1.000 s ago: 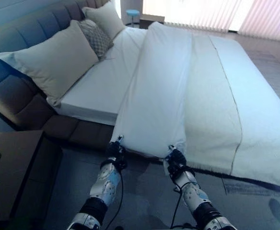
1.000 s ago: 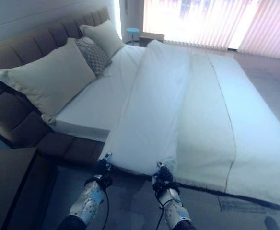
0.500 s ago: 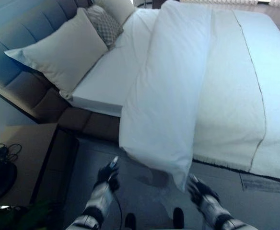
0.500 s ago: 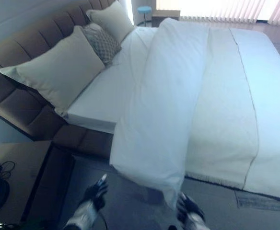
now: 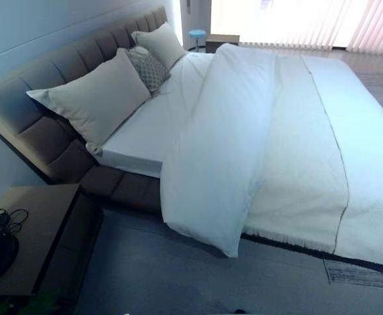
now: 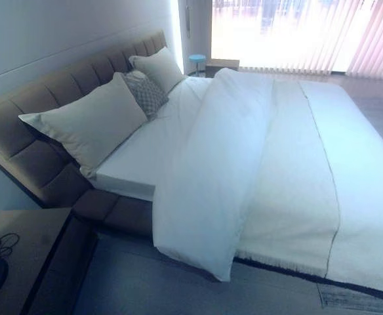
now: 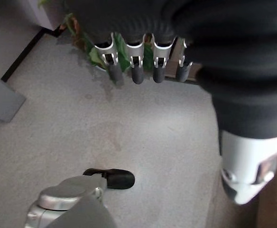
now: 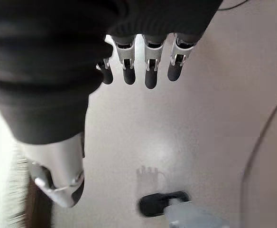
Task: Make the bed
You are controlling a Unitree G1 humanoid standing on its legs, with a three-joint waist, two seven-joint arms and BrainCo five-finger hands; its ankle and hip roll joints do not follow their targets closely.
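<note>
- In the left wrist view we are seeing our left hand (image 7: 143,66) with its fingers (image 7: 137,75) hanging relaxed and straight, holding nothing, above the grey carpet floor (image 7: 143,137).
- In the right wrist view our right hand (image 8: 143,61) is hanging the same way, fingers loose and empty, over the pale floor.
- Looking from the head camera, at about 8 o'clock, nearest to us, a dark nightstand (image 5: 31,226) is standing beside the bed frame.
- At the centre, the white duvet (image 5: 224,151) is lying folded back on itself in a long thick band; its near corner (image 5: 231,246) is hanging over the bed edge at about 6 o'clock, down toward the floor.
- At 3 o'clock of the fold, a cream blanket (image 5: 303,164) with a dark seam line is covering the rest of the bed (image 5: 122,187).
- At 9 o'clock of the fold, the white sheet (image 5: 152,121) is lying uncovered.
- At about 10 o'clock a large pillow (image 5: 96,98) is leaning on the padded headboard (image 5: 21,108); farther along are a patterned cushion (image 5: 149,65) and one more pillow (image 5: 159,42).
- Farthest, at 12 o'clock, vertical blinds (image 5: 296,23) are hanging bright.
</note>
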